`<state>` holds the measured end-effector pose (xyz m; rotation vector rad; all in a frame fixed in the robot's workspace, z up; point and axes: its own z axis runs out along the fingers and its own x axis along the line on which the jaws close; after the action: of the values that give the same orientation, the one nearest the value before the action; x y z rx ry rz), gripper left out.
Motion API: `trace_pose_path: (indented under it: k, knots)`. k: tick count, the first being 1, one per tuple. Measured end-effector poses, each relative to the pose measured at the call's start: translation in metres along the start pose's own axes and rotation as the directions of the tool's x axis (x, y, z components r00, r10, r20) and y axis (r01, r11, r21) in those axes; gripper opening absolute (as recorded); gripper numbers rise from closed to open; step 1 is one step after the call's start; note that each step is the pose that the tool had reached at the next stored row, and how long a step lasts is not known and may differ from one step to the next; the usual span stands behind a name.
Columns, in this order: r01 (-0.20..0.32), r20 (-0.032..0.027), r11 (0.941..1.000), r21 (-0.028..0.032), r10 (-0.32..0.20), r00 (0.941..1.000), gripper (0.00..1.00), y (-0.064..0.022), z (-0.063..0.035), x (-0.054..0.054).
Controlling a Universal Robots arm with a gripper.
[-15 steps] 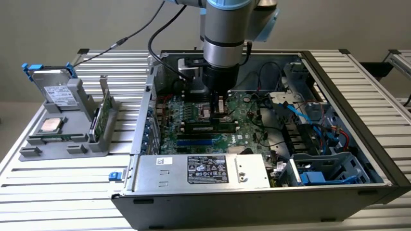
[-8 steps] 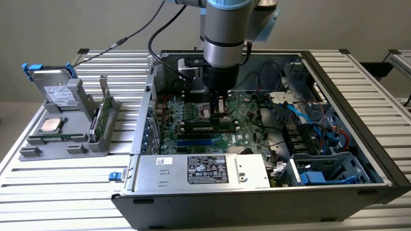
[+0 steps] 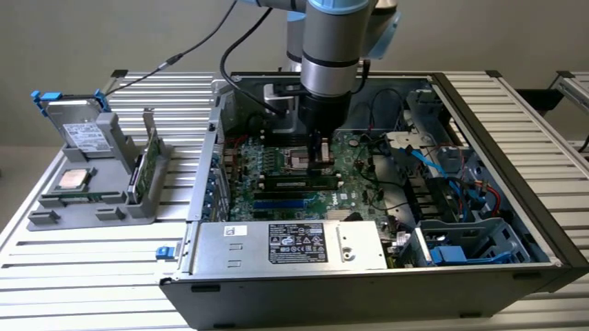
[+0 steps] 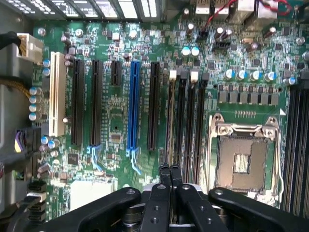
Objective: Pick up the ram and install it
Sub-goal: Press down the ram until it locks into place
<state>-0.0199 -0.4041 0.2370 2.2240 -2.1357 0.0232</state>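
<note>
- The ram (image 3: pixel 296 183) lies lengthwise in a slot on the motherboard (image 3: pixel 368 172), inside the open computer case (image 3: pixel 515 207); from the exterior view it looks seated or nearly so, though I can't confirm the end latches are home.
- In the wrist view I read the same stick edge-on as the pale-edged strip (image 4: pixel 170 121) in the first slot beside the black expansion slots.
- My gripper (image 4: pixel 170 169) has its jaws clenched together, fingertips meeting just over the near end of that slot, and nothing is pinched between them.
- From outside, the gripper (image 3: pixel 321 155) stands upright just above the board, between the stick and the empty processor socket (image 4: pixel 241 159).
- My judgement: the pressing-in stage, using closed tips as a pusher. To do it well I keep the tips centred on the stick's top edge, push straight down, and treat each end alike so it doesn't rock.
- Out on the surface (image 3: pixel 92 248), the grey parts holder (image 3: pixel 92 193) carries the square processor chip (image 3: pixel 74 178) and the drive box (image 3: pixel 81 127), well apart from the work.
</note>
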Motion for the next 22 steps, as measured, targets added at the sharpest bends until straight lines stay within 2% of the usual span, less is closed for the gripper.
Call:
trace_pose_path:
  k: [3,4,14,18,22]
  knots:
    - [0.0,0.0001,1.0,0.0,0.0,1.0,0.1,-0.0093,-0.0002,0.0]
    - [0.0,0.0001,1.0,0.0001,0.0,1.0,0.1,-0.01,-0.0002,0.0]
    - [0.0,-0.0008,1.0,-0.0005,0.0,1.0,0.1,-0.0116,0.0109,0.0]
    - [0.0,0.0015,1.0,0.0007,0.0,1.0,0.1,-0.0117,0.0092,0.0]
    - [0.0,0.0004,1.0,0.0002,0.0,1.0,0.1,-0.0087,0.004,0.0]
